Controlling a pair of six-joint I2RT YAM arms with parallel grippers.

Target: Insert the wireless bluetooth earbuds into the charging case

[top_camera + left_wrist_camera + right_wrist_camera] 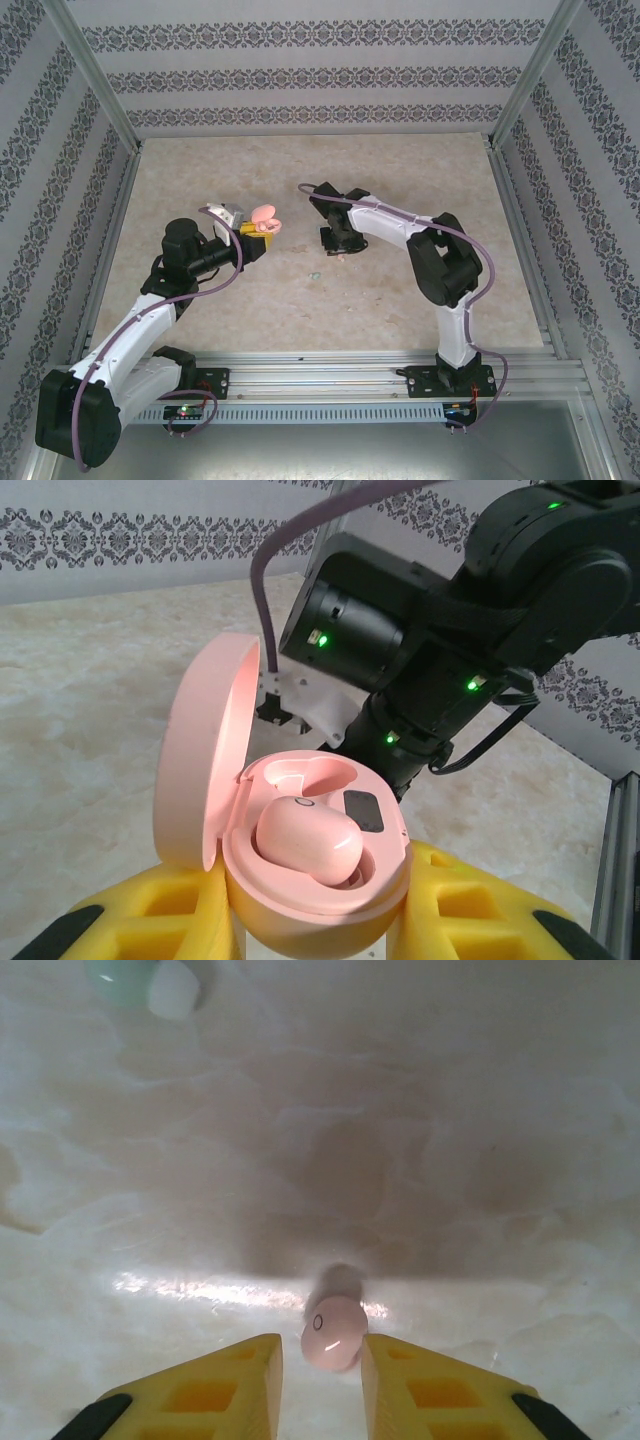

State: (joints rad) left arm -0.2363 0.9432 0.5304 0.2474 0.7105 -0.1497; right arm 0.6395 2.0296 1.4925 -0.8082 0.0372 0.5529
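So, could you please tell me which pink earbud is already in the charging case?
The pink earbud lying in the open pink case held by the left gripper; the other pink earbud is outside it, between the right gripper's jaws.

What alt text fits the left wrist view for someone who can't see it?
An open pink charging case, lid raised, sits between the yellow fingers of the left gripper, with one pink earbud seated inside and the other well empty. Behind it, the black right arm reaches over the marbled table.
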